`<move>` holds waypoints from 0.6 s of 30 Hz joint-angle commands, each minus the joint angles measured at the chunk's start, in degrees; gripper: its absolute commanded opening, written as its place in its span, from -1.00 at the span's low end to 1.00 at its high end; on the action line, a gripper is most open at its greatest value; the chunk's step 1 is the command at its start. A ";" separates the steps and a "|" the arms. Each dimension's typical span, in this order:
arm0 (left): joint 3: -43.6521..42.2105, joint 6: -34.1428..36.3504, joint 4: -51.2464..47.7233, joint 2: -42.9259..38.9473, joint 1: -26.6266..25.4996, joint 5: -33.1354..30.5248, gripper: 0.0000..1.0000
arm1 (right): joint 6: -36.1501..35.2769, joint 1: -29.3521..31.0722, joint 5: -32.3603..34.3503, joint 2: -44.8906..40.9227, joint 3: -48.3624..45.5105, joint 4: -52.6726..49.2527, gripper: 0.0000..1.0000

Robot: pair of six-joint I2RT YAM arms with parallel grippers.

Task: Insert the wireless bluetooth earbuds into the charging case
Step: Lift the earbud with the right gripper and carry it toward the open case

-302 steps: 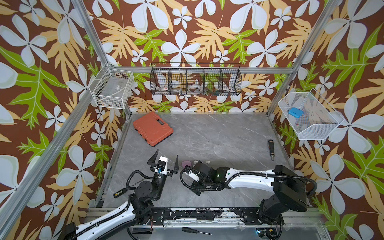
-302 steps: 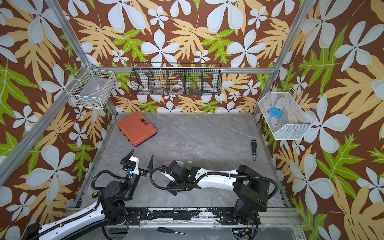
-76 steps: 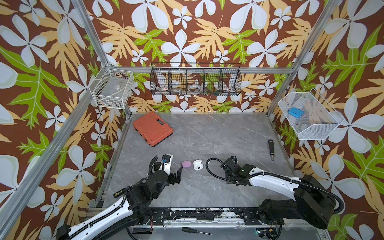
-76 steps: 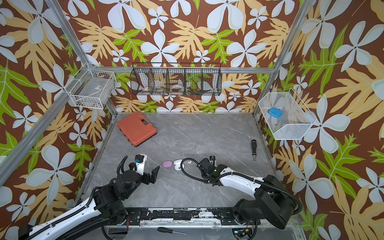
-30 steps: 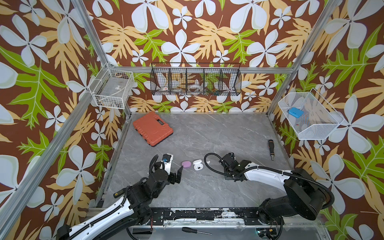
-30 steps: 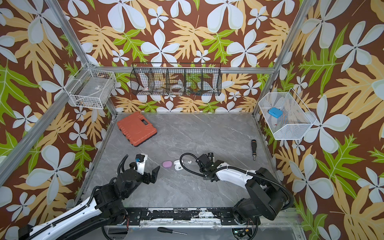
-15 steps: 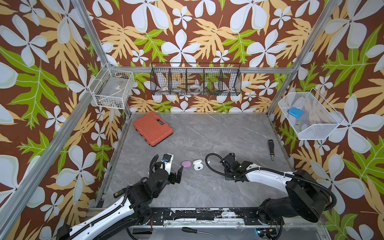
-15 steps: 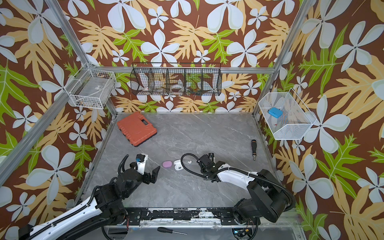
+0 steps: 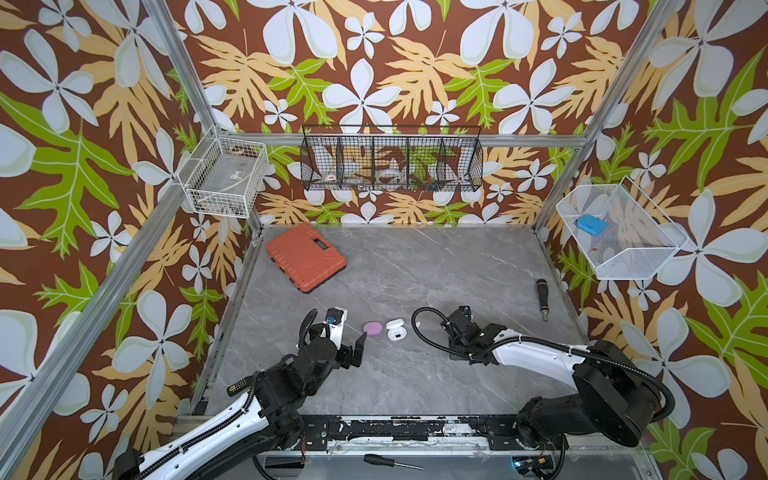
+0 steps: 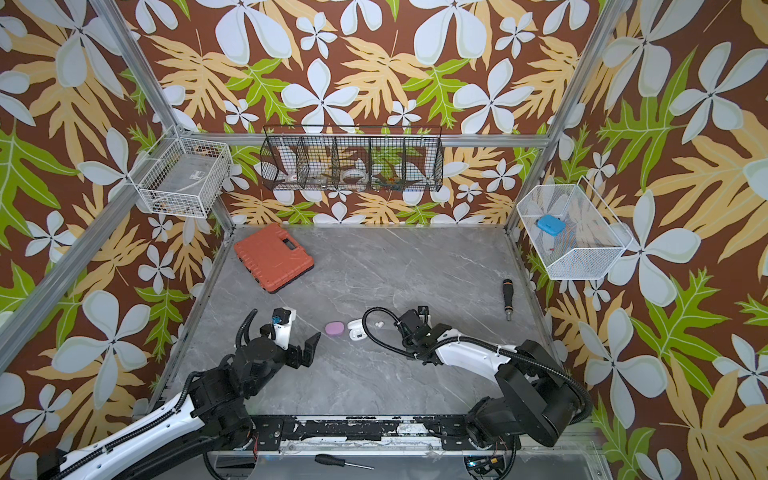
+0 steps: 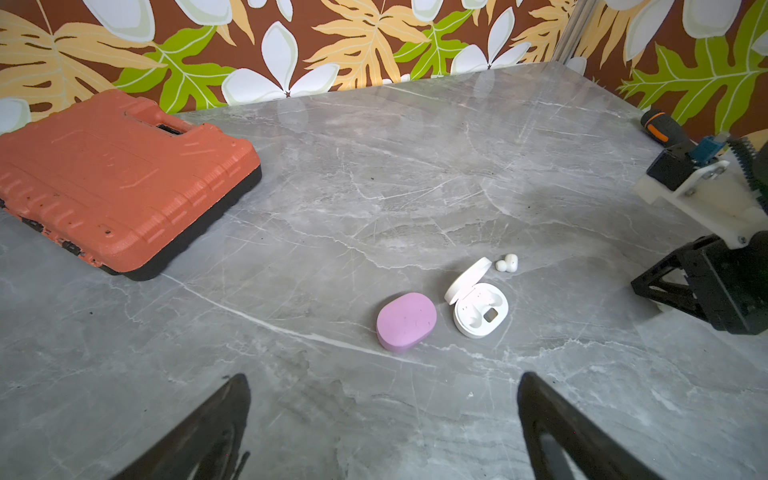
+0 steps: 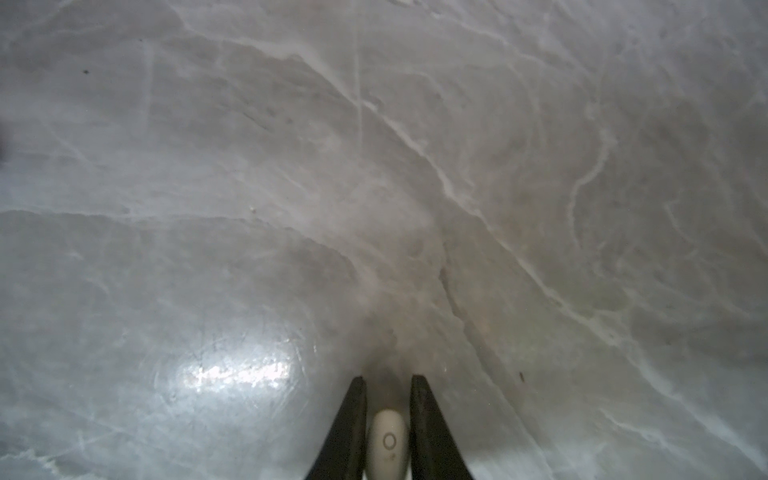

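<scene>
Two slim fingers of our right gripper (image 12: 388, 378) are pinching a white earbud (image 12: 388, 440) close over the grey surface (image 12: 374, 166). We are holding it off to the right of the open white charging case (image 11: 482, 311), and another white earbud (image 11: 508, 262) is lying loose just beside its raised lid. A closed lilac case (image 11: 406, 326) is sitting just beside the white one. Our left gripper (image 11: 384, 377) is hovering near both cases, spread wide and holding nothing.
</scene>
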 commanded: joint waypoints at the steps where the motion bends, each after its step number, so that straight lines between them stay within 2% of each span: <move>1: 0.40 0.30 1.29 -0.10 0.15 0.07 1.00 | 0.12 0.07 -5.44 0.34 -0.89 -3.70 -0.64; 18: 0.26 0.29 1.29 -0.17 0.23 0.06 1.00 | 0.04 0.00 -6.66 -1.72 -0.99 -3.53 -0.66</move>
